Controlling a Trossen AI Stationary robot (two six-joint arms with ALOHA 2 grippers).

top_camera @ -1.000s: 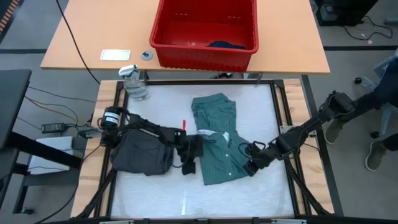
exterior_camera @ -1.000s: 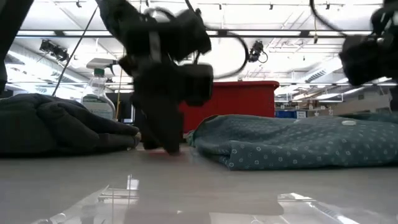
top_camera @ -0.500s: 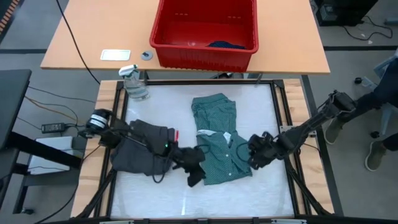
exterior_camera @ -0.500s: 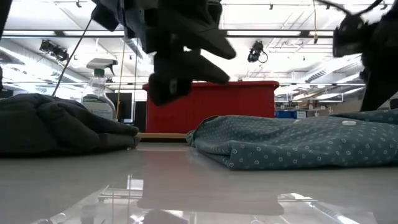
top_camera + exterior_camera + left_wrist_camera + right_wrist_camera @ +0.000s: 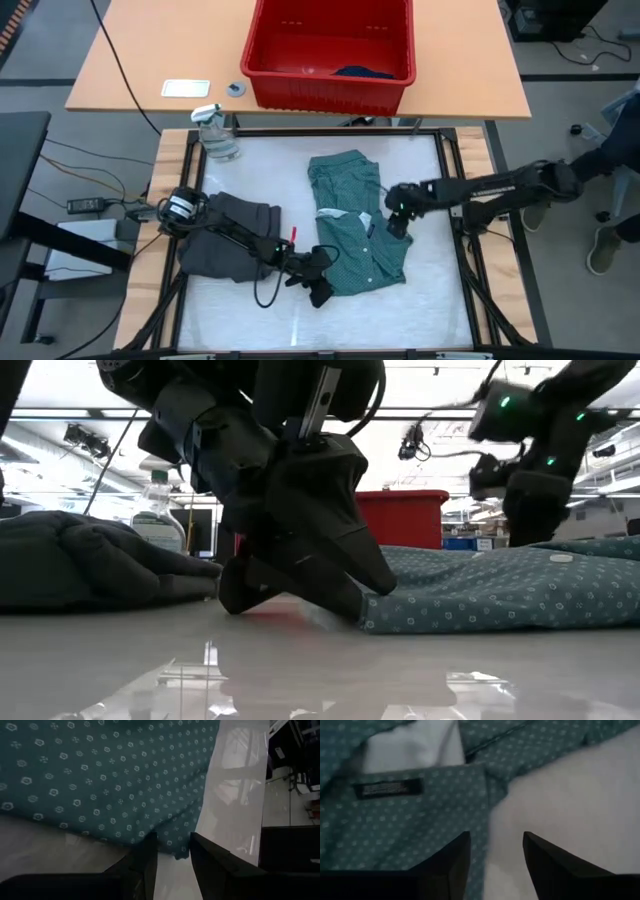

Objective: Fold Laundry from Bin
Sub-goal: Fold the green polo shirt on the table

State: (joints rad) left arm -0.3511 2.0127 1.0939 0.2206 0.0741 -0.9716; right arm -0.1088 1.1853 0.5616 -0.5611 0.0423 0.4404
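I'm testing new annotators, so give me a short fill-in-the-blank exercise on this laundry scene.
1. The bin beyond the work mat is coloured ____.
2. The teal dotted shirt lies on the ____, not in the bin.
3. The left gripper sits at the shirt's near ____ corner.

Missing words: red; mat; left

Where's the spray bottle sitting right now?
In the high view the spray bottle stands at the white mat's far left corner, just beyond the dark grey garment and left of the red bin.
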